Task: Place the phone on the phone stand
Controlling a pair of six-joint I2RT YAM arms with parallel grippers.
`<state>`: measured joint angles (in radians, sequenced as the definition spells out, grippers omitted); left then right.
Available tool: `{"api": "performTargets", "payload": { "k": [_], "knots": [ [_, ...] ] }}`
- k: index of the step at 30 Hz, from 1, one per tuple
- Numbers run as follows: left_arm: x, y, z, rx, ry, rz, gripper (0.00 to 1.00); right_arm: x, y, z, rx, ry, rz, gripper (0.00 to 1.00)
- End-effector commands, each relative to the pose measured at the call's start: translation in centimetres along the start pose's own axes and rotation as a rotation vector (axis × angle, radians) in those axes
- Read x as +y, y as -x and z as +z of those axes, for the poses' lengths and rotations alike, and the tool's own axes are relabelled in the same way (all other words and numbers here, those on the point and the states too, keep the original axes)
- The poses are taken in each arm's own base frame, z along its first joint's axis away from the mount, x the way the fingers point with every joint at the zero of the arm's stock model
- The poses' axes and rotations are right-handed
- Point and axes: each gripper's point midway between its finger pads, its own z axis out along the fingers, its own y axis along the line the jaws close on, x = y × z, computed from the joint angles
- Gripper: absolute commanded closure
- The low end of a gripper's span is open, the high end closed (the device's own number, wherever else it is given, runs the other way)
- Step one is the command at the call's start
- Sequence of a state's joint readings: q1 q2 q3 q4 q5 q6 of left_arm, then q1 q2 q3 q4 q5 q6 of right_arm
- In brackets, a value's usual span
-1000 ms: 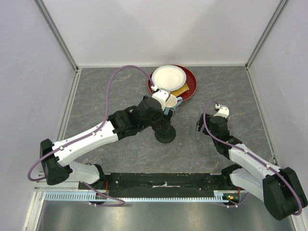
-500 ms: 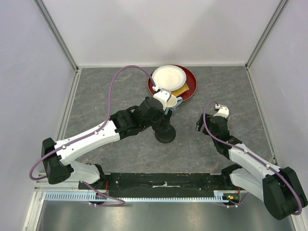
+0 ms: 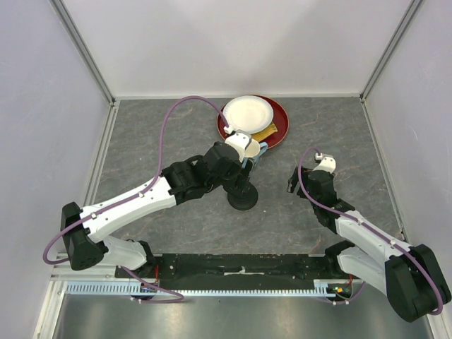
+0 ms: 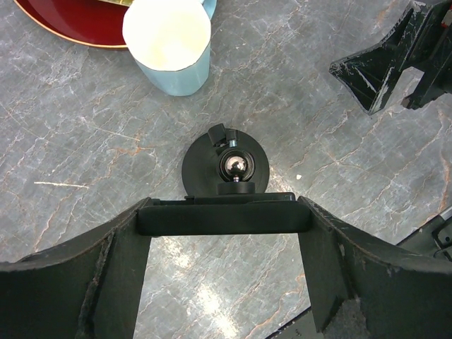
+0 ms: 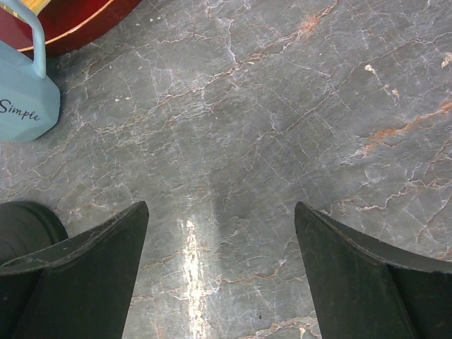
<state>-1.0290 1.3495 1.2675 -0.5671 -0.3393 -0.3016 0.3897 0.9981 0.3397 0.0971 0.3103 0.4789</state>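
1. Two tools are seen above a grey marbled table; the left arm is stretched to the middle, and the right arm is kept on its own side.
2. The phone is pinched by the left tool. It is seen edge-on as a flat black bar, and each of its ends is touched by one of the fingers.
3. The phone is held level, directly over the near rim of the stand.
4. Whether the phone is already borne by the stand cannot be told from the wrist view.
5. The stand is set upright on the table. Its round base, a shiny ball joint and a small clamp head at the far side are shown from above.
6. A blue mug with a white inside is placed just beyond the stand, apart from it.
7. A red plate is found behind the mug, and a white dish is carried on it.
8. The right tool is spread wide over bare table, and nothing is held between its fingers.
9. The right tool is kept well apart from the stand, to its right.
10. The mug's handle and the word "Simple" on its side are caught at the left edge of the right wrist view.
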Motion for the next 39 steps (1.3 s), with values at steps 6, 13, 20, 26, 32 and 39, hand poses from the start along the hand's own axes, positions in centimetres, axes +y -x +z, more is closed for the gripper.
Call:
{"api": "performTargets", "payload": {
  "k": [6,13,20,26,32,39],
  "knots": [
    [2.6,3.2,-3.0,-0.113,0.111,-0.058,0.98,0.5,0.9,0.2,-0.029,0.016,0.019,0.09],
    [7.7,3.9,-5.2,-0.121,0.277,-0.151,0.98,0.5,0.9,0.2,-0.029,0.016,0.019,0.09],
    [16.3,1.7,-7.9,-0.120,0.495,-0.336,0.98,0.5,0.8,0.1,-0.026,0.018,0.018,0.09],
    [22.6,0.3,-12.7,-0.204,0.706,-0.436,0.98,0.6,0.8,0.2,-0.024,0.019,0.019,0.09],
    [26.3,-1.4,-16.2,-0.258,0.879,-0.586,0.98,0.6,0.7,0.2,-0.024,0.020,0.019,0.09],
    [29.3,-3.9,-19.9,-0.310,1.137,-0.769,0.98,0.6,0.6,0.3,-0.021,0.019,0.018,0.10]
  ]
}}
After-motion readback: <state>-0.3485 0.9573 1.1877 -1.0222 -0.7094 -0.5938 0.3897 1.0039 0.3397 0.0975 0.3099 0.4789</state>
